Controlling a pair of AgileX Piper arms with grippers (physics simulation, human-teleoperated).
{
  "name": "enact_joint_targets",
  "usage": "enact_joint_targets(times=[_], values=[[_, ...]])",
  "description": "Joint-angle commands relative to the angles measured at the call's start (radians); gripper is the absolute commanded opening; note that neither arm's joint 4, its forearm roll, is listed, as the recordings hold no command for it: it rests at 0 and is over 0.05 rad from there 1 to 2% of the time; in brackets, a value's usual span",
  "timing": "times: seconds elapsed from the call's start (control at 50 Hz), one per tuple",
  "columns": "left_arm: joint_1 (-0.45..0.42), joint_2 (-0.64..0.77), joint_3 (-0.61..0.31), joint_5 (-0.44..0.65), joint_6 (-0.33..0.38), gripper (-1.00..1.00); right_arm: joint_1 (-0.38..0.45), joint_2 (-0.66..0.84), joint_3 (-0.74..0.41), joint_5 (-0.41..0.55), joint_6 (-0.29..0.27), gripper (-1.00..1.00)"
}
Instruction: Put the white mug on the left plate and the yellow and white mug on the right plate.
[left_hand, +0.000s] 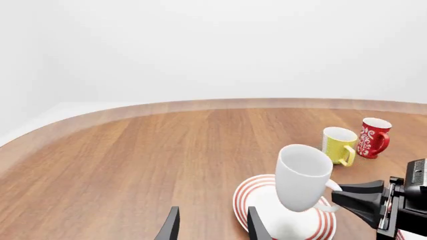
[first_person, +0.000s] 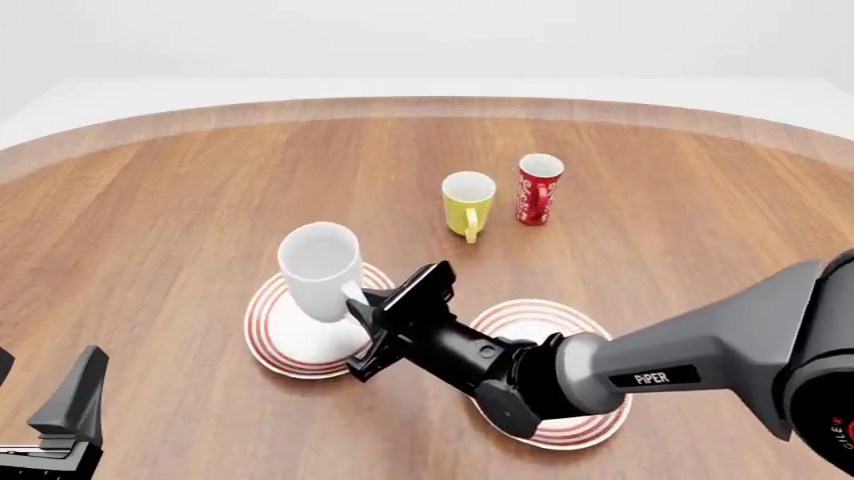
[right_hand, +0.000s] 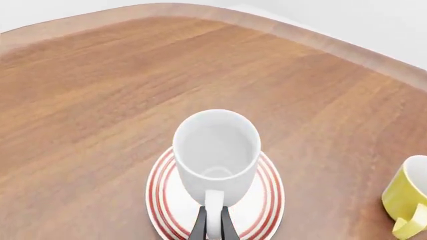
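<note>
Front view shows the right gripper (first_person: 378, 320) reaching across the table (first_person: 174, 210) to the left plate (first_person: 274, 335). Its two fingers are pinched tight on the handle of the white mug (first_person: 320, 270). The mug is tipped a bit and sits over the left plate, but I cannot tell if its bottom touches the plate. In the right wrist view the thin fingers (right_hand: 200, 225) squeeze the handle from both sides, and the mug's open top faces the camera. The right plate (first_person: 567, 425) lies just beside the left plate, partly under the right arm. The yellow and white mug (first_person: 467, 203) stands well beyond the left plate, and a red cup (first_person: 539, 188) stands just beside it. The left gripper (first_person: 54, 410) is near the table's close edge, well apart from the left plate, with its fingers spread and holding nothing.
</note>
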Motion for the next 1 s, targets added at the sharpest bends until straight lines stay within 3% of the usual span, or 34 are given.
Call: enact_joint_targets(times=[0.02,0.9,0.92,1.0], values=[[0.000,0.000,0.000,0.000,0.000,1.00,0.001,0.023,-0.008,-0.002,0.012,-1.00],[0.000,0.000,0.000,0.000,0.000,1.00,-0.013,0.091,-0.050,0.026,0.025,-1.00],[0.000,0.000,0.000,0.000,0.000,1.00,-0.014,0.093,-0.051,0.026,0.026,1.00],[0.000,0.000,0.000,0.000,0.000,1.00,-0.017,0.100,-0.057,0.029,0.028,1.00]])
